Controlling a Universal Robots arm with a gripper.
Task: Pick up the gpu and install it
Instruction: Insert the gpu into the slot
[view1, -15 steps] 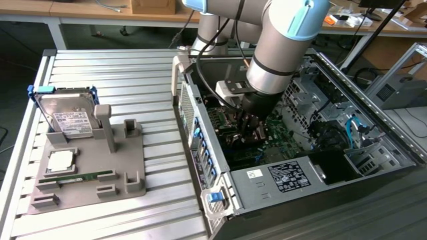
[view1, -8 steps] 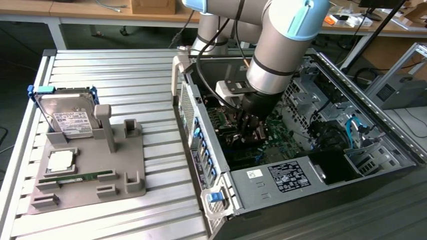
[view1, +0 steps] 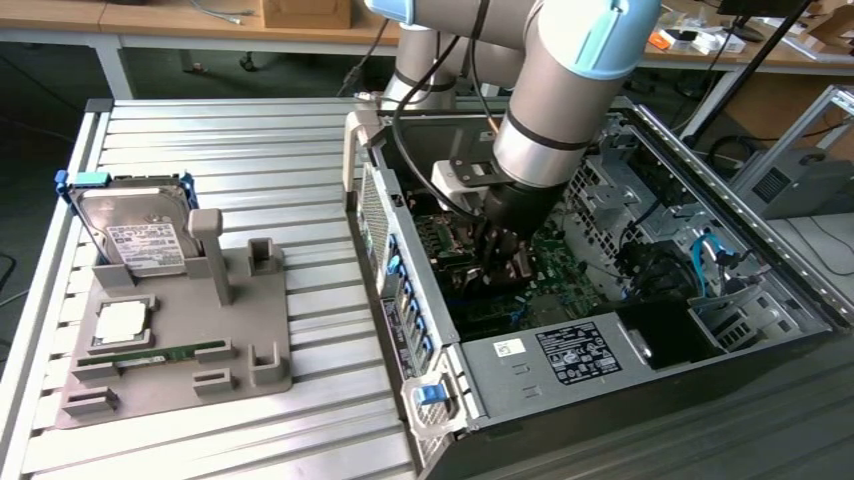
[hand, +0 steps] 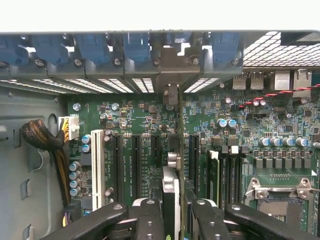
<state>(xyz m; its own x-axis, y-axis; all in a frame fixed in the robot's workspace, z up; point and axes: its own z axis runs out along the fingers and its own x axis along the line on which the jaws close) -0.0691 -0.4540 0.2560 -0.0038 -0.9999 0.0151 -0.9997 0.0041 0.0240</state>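
On the exterior view's left, I am seeing a grey tray (view1: 200, 340) on the slatted table (view1: 240, 130), with a hard drive (view1: 134, 235) standing at its far end and a green memory stick (view1: 154, 355) lying flat nearer me. The gpu is not there; it is in my gripper.

Moving right, the open case (view1: 601, 300) is lying on its side, and my arm (view1: 574, 90) is reaching steeply down into its middle, the gripper (view1: 511, 262) sitting low over the motherboard (view1: 554, 275).

In the wrist view, the gripper (hand: 172, 220) is holding the gpu (hand: 172, 200) edge-on between its 2 fingers (hand: 150, 220), jaws partly closed on the thin card. I am judging the card's long axis to be running away from the wrist toward the case's rear wall, with its silver bracket (hand: 172, 95) pointing at the row of blue slot latches (hand: 135, 47).

The relation that matters: the card is lying parallel to the long black slots (hand: 136, 160) on the motherboard (hand: 130, 120), in line with the slot that shows just right of it. I cannot tell whether its edge is touching that slot yet or hovering just above it.

The arm is standing near vertical, wrist straight down.
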